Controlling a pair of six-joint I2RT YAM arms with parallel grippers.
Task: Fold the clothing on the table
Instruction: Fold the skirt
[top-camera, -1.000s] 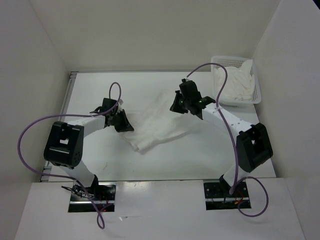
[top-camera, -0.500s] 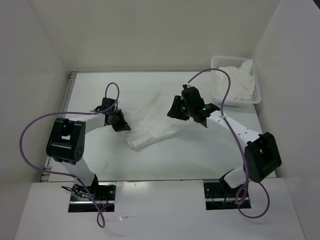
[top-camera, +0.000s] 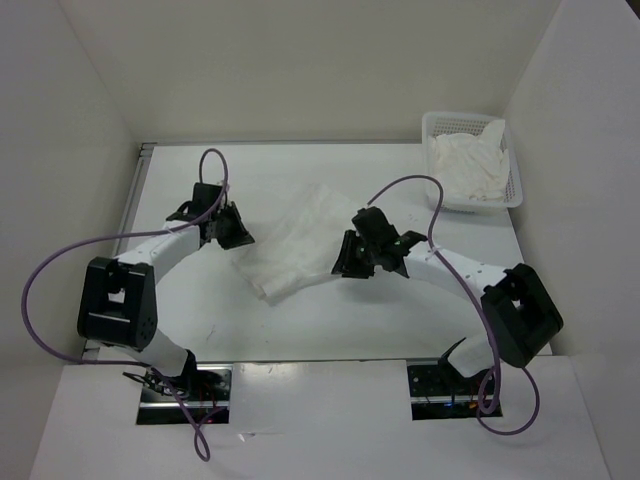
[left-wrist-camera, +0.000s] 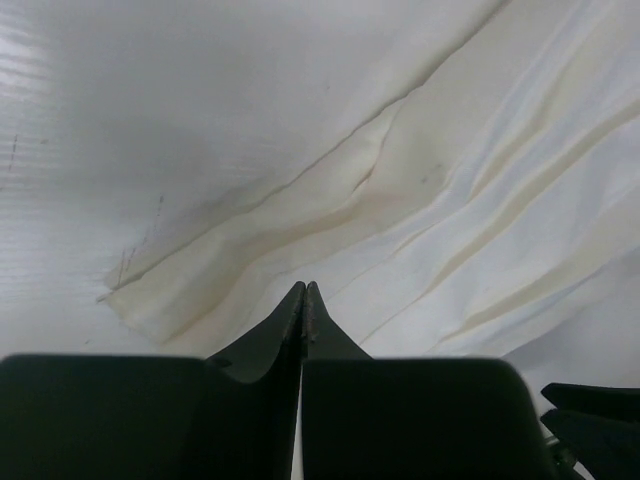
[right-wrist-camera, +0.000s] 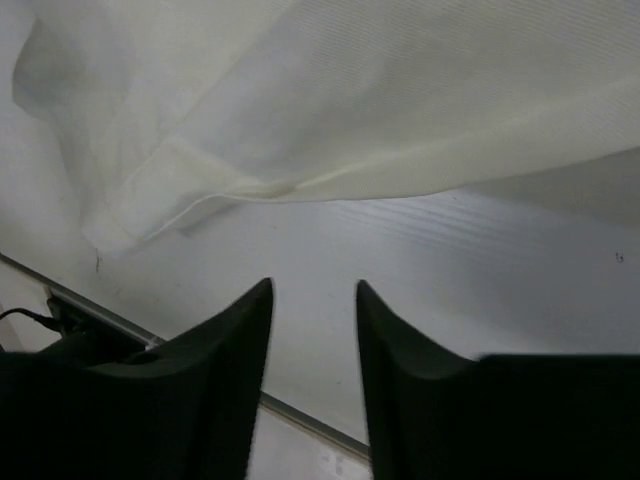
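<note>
The clothing (top-camera: 292, 245) is a thin white garment with faint pleat lines, lying loosely doubled in the middle of the table (top-camera: 180, 290). My left gripper (top-camera: 243, 238) hovers above its left edge, jaws shut with nothing visible between them. In the left wrist view the shut left gripper (left-wrist-camera: 304, 287) points over the pleated clothing (left-wrist-camera: 450, 220). My right gripper (top-camera: 342, 267) is open at the garment's right edge. In the right wrist view the right gripper (right-wrist-camera: 312, 290) hovers over bare table (right-wrist-camera: 430, 270), just short of the clothing (right-wrist-camera: 350, 100).
A white mesh basket (top-camera: 516, 180) heaped with white cloth (top-camera: 468, 165) stands at the far right corner. White walls enclose the table on three sides. The table's metal rim (right-wrist-camera: 300, 415) shows close below the right gripper. Purple cables loop from both arms.
The right gripper opened and moved toward the near side of the table. The left gripper stayed shut and shifted slightly away and to the left.
</note>
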